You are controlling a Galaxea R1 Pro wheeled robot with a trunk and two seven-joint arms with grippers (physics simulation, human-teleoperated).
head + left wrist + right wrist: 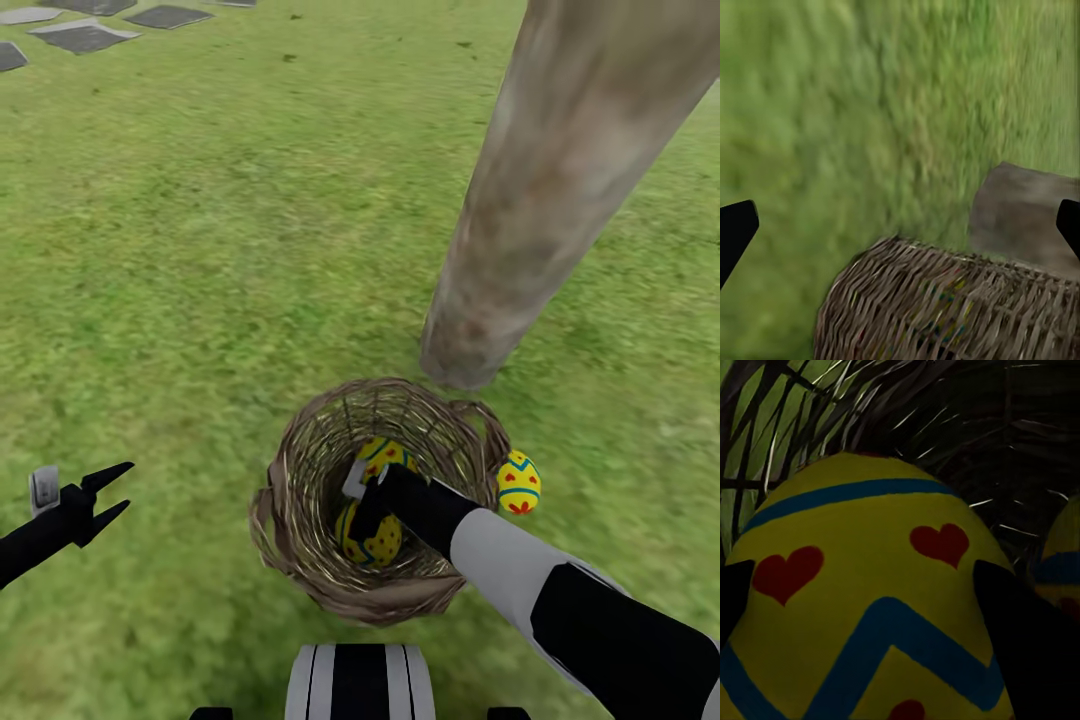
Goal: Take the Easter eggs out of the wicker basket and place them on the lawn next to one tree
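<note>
Basket: round brown woven-wicker basket [320, 480] on mottled green lawn [200, 300], near pale grey-beige tree trunk [540, 200].
Eggs: two yellow painted eggs [375, 540] inside; a third egg [518, 482] on grass beside the rim.
Right gripper [365, 505]: inside basket, jaws straddling one egg [870, 607]; grip uncertain.
Left gripper [108, 495]: jaws released, over grass.

place: garden | lawn [200, 250] | tree [540, 190] trunk | stepping-stone slabs [85, 37]

Right gripper [365, 500] hemmed in by basket wall [300, 470]; egg [870, 607] directly ahead between fingers. Open lawn [200, 250] around left gripper [112, 493].
</note>
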